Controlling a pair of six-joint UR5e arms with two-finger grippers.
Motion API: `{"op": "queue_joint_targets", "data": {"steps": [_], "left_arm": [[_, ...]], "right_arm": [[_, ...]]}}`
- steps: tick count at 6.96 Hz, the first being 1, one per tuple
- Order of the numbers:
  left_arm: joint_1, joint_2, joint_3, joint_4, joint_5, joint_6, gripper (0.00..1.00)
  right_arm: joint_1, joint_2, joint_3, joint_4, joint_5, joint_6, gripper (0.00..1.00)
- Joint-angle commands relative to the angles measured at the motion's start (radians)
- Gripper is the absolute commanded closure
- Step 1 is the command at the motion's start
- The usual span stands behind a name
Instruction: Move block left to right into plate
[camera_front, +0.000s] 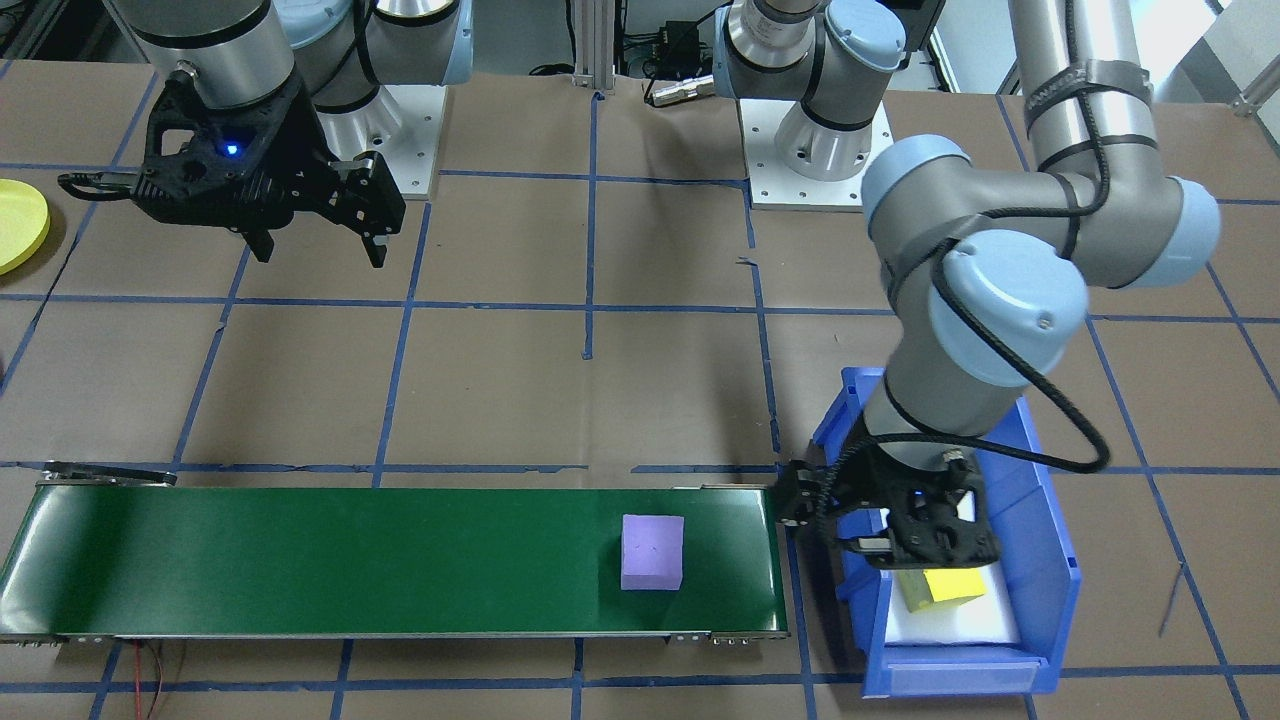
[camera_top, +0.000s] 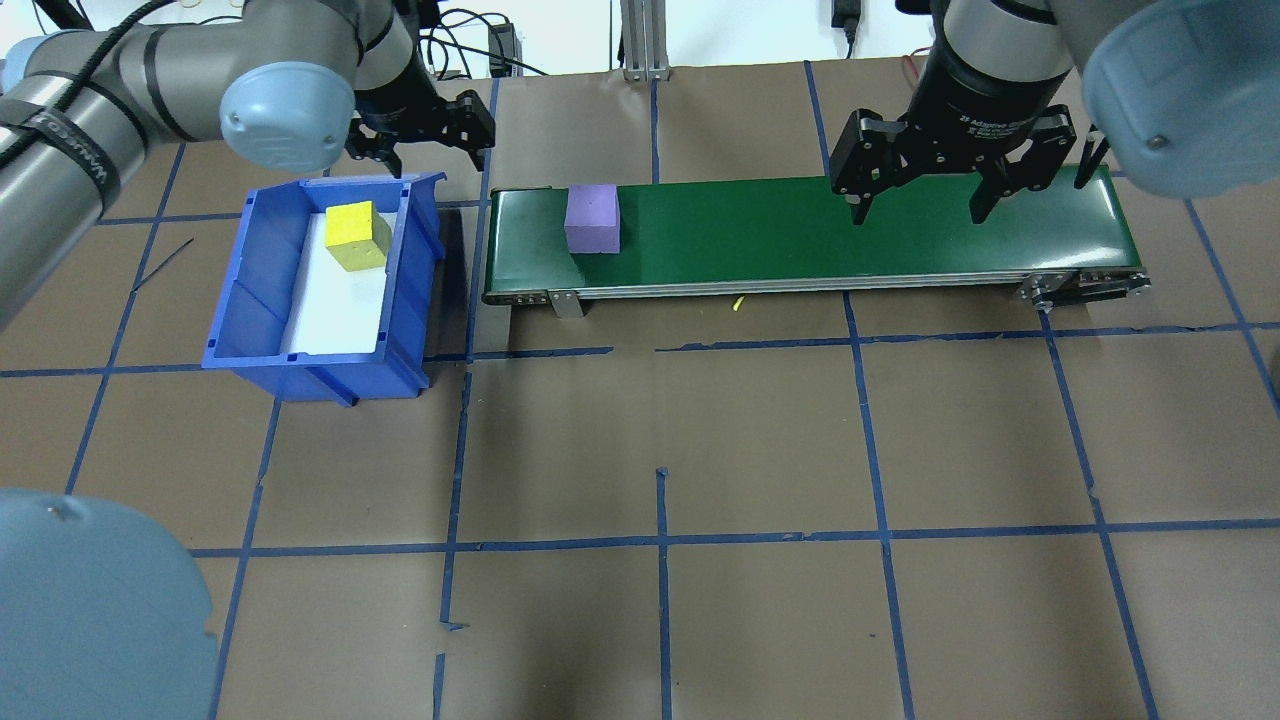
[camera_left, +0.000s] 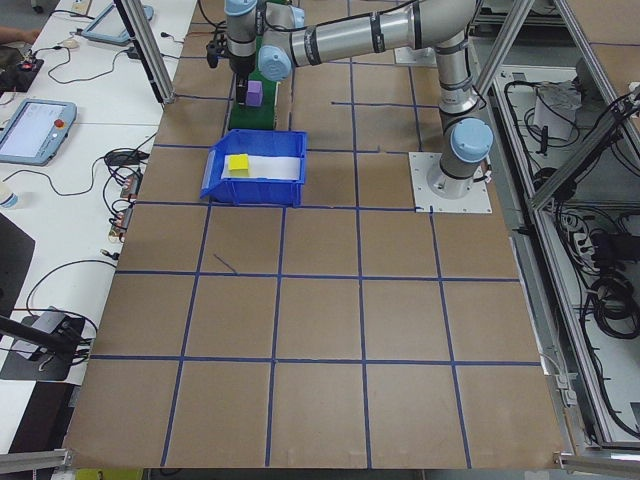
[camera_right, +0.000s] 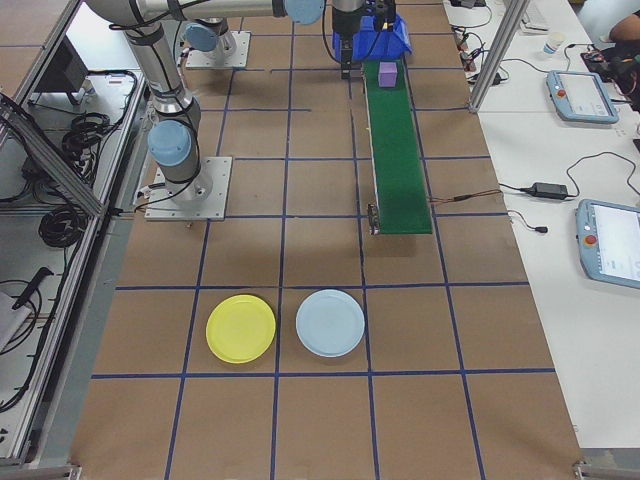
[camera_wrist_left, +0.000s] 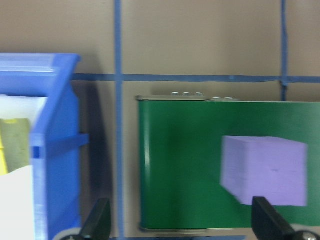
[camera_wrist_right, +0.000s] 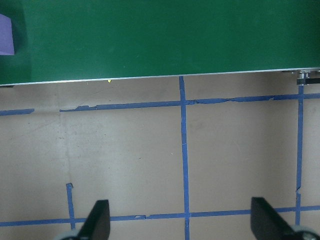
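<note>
Robotics lab, test cell. Two arm bases (camera_left: 460, 170) bolted on metal plates to brown-papered table (camera_left: 320, 300), surface gridded with blue tape (camera_top: 660, 540). Small green conveyor belt (camera_right: 397, 150) on table. Aluminium-profile frame (camera_left: 590, 240) with cable bundles behind robot side. On far side, white bench (camera_right: 560, 200) holding teach pendants (camera_right: 612, 255), power brick, loose leads. Same bench in left-end view carries same pendants (camera_left: 35, 130) and wiring. Person's arm partly visible at bench corner (camera_right: 612, 22).

Yellow plate (camera_front: 20, 224) cropped by front view's edge — yellow block (camera_front: 940, 586) half behind left gripper (camera_front: 880, 520).
</note>
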Motion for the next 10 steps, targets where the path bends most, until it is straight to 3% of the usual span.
{"op": "queue_joint_targets", "data": {"steps": [1, 4, 6, 9, 10], "left_arm": [[0.112, -0.05, 0.034, 0.002, 0.005, 0.116, 0.0], [0.176, -0.123, 0.013, 0.059, 0.012, 0.041, 0.0], [0.204, -0.127, -0.077, 0.102, -0.035, -0.038, 0.0], [0.204, -0.133, -0.111, 0.126, -0.041, -0.042, 0.01], [0.204, -0.133, -0.111, 0.125, -0.038, -0.001, 0.34]], "right_arm": [[-0.019, 0.003, -0.012, -0.001, -0.004, -0.012, 0.0], [-0.129, 0.003, -0.027, 0.003, -0.009, -0.011, 0.0], [-0.133, 0.003, -0.015, 0.0, -0.004, -0.011, 0.0], [-0.127, -0.002, 0.057, 0.0, -0.012, -0.012, 0.0], [-0.134, 0.001, 0.074, 0.002, -0.013, -0.014, 0.0]]}}
